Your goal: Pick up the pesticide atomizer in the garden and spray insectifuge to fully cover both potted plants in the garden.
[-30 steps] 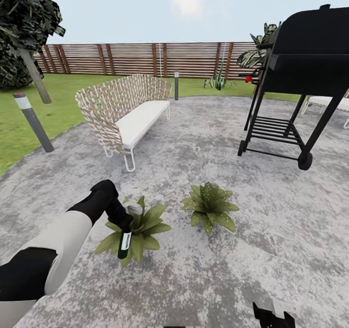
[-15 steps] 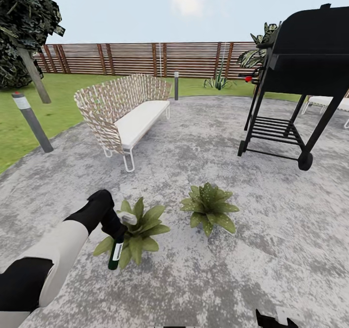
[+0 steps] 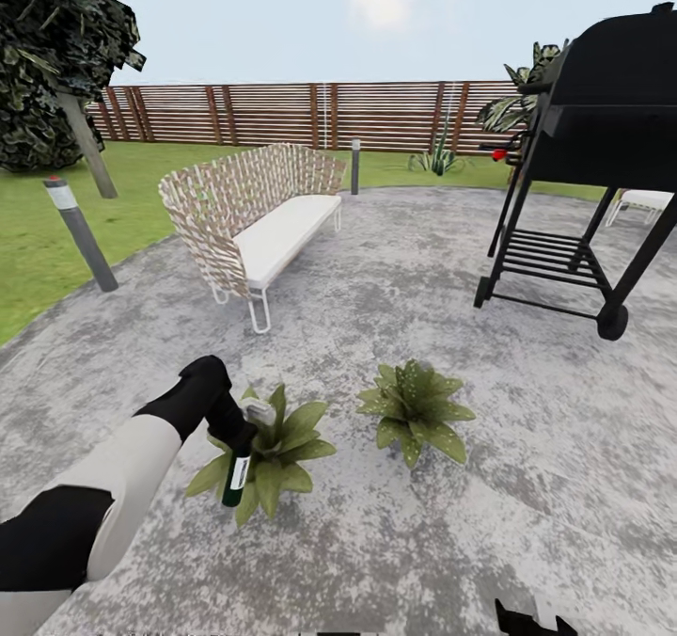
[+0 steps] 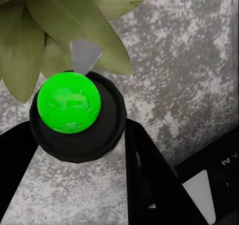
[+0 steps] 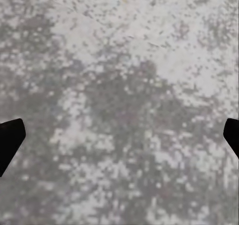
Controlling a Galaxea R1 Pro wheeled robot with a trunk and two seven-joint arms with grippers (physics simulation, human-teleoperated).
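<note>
Mottled grey paving lies between two widely parted black pincer fingertips.

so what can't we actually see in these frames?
- Pots: head view, leaves of both plants cover them.
- Atomizer top: head view, hidden in the left gripper.
- Right gripper: cut by the head view's bottom edge; fingertips at the right wrist view's sides.
- Grill: cut by the right edge.

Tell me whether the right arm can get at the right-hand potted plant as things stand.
Probably yes. The right end effector hangs open and empty, with only bare paving between it and the right-hand potted plant.
</note>
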